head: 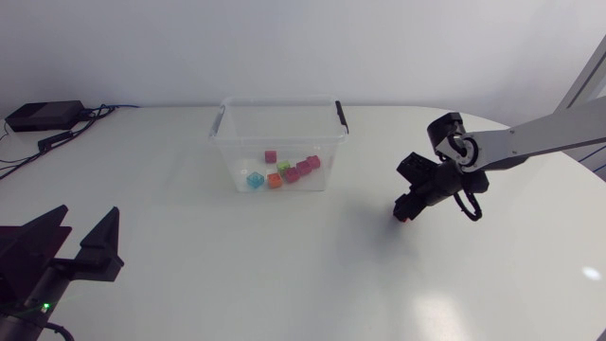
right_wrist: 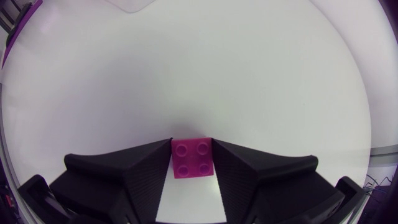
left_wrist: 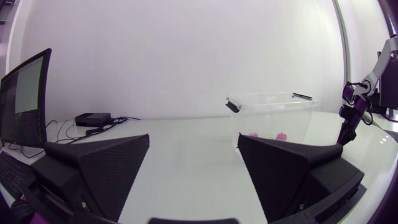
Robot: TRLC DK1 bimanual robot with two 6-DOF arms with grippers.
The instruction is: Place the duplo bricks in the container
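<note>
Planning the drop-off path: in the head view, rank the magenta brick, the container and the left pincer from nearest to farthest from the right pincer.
1. magenta brick: clamped in the right pincer itself.
2. container: toward the table's middle, at its far side.
3. left pincer: at the opposite, near corner.

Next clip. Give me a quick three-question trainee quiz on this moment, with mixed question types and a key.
1. True or false: the clear container holds no bricks yet.
2. What sits between the fingers of the right gripper? A) a blue brick B) a magenta brick C) nothing
3. Short answer: is the left gripper open or shut?

Key
1. False: several coloured bricks lie on its floor.
2. B: both fingers press the brick's sides, low over the table.
3. Open: its fingers stand wide apart with nothing between them, well away from the container.
</note>
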